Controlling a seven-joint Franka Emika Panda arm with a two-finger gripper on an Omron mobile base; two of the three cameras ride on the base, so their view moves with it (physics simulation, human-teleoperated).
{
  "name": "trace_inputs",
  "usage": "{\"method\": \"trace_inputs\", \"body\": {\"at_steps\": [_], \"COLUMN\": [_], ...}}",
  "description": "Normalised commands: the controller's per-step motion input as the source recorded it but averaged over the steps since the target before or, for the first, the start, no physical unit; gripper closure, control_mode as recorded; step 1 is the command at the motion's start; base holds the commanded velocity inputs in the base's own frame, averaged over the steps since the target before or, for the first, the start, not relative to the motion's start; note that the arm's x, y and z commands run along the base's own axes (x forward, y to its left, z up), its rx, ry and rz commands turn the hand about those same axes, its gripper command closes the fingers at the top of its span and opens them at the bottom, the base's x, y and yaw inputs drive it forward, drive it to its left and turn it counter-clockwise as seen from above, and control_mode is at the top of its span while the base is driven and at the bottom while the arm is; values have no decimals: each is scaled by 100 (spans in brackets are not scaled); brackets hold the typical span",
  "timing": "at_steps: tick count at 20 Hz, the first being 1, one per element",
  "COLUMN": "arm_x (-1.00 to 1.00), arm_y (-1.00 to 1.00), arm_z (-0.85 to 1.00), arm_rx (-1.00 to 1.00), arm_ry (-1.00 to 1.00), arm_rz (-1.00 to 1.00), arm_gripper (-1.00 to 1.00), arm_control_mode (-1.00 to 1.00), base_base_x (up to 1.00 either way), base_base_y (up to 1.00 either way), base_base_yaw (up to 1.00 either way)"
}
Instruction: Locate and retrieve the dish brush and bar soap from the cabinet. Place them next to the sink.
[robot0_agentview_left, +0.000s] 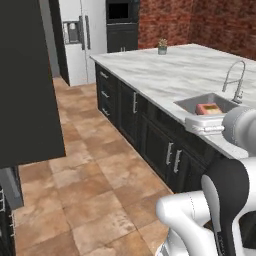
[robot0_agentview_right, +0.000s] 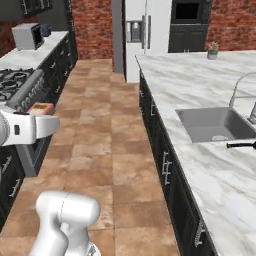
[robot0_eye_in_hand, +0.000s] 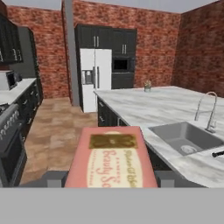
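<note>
I see the bar soap (robot0_eye_in_hand: 112, 158) grasped in my gripper (robot0_eye_in_hand: 112, 179), with one dark finger tip (robot0_eye_in_hand: 54, 178) on each side of the block, and its printed tan face is turned up to the hand camera. In the left base view the bar soap (robot0_agentview_left: 208, 108) sits on top of the white hand, in the air over the floor.

Left of the hand and a little ahead is the stove (robot0_eye_in_hand: 9, 144), and further behind it a microwave (robot0_eye_in_hand: 8, 80) on the counter. Straight ahead, far from the hand, stands the white fridge (robot0_eye_in_hand: 95, 78).

Right of the hand is the marble island (robot0_eye_in_hand: 166, 109) with the sink (robot0_eye_in_hand: 186, 136) and its faucet (robot0_eye_in_hand: 209, 111). The dish brush (robot0_agentview_right: 242, 145) lies on the marble just beside the sink, on the near side of the basin.
</note>
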Motion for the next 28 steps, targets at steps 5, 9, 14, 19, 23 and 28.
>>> {"method": "trace_inputs", "body": {"at_steps": [5,9,14,19,23,28], "arm_x": [0,0,0,0,0,0], "arm_y": [0,0,0,0,0,0], "arm_z": [0,0,0,0,0,0], "arm_rx": [0,0,0,0,0,0], "arm_ry": [0,0,0,0,0,0], "arm_rz": [0,0,0,0,0,0], "arm_gripper": [100,100,100,100,100,100], "arm_control_mode": [100,100,100,100,100,100], "base_base_x": [37,19,7,9,15,25], "base_base_y": [12,8,0,-1,1,14], "base_base_yaw": [-36,-45,-45,-41,-41,-40]}}
